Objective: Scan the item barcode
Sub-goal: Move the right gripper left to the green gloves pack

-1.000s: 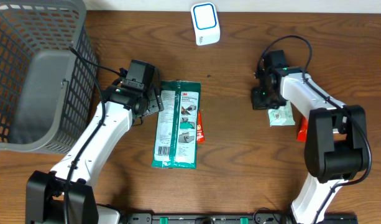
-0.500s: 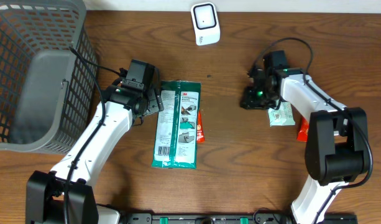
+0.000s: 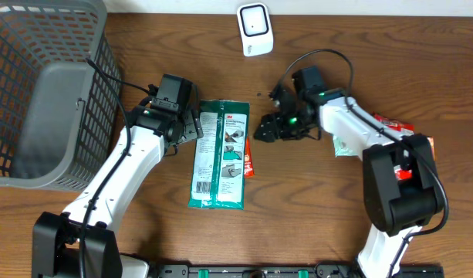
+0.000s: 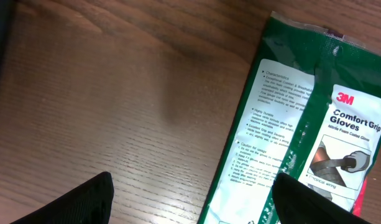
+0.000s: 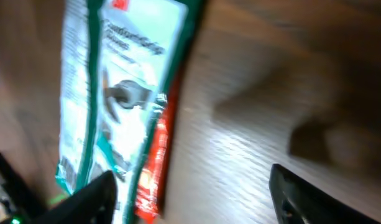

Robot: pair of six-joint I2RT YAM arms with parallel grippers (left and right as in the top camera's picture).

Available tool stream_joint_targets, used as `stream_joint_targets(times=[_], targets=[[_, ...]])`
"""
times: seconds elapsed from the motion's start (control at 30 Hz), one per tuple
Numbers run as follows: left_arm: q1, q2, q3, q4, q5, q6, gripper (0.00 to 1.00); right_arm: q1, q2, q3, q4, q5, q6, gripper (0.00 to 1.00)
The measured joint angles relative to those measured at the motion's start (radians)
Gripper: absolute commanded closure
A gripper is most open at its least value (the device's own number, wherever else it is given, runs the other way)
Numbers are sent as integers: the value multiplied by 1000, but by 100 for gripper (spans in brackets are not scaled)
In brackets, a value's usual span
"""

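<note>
**A:** Where's the glove pack [image 3: 220, 154] sitting?

**B:** Flat on the table [image 3: 298, 224], pretty much dead centre in the overhead, printed side up, long side running 12 to 6. A red packet [image 3: 249, 164] peeks out along its 3 o'clock edge.

**A:** And the arms?

**B:** The left gripper [image 3: 194, 125] is just off the pack's 10 o'clock corner, jaws spread wide and holding nothing. The right gripper [image 3: 265, 130] is near the 2 o'clock corner, also wide and empty, though its wrist view is blurry.

**A:** Scanner?

**B:** The white scanner [image 3: 254, 29] is up at 12 o'clock, well apart from the pack. The basket [image 3: 59, 38] is over at 10 o'clock.
</note>
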Motion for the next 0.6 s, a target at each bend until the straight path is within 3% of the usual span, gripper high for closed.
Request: stream_joint_targets(times=[0.13, 0.6], targets=[[0, 0, 0, 0, 0, 0, 18, 55, 0, 0, 17, -9, 32, 3], [0, 0, 0, 1, 0, 0, 17, 153, 0, 0, 63, -18, 82, 1]])
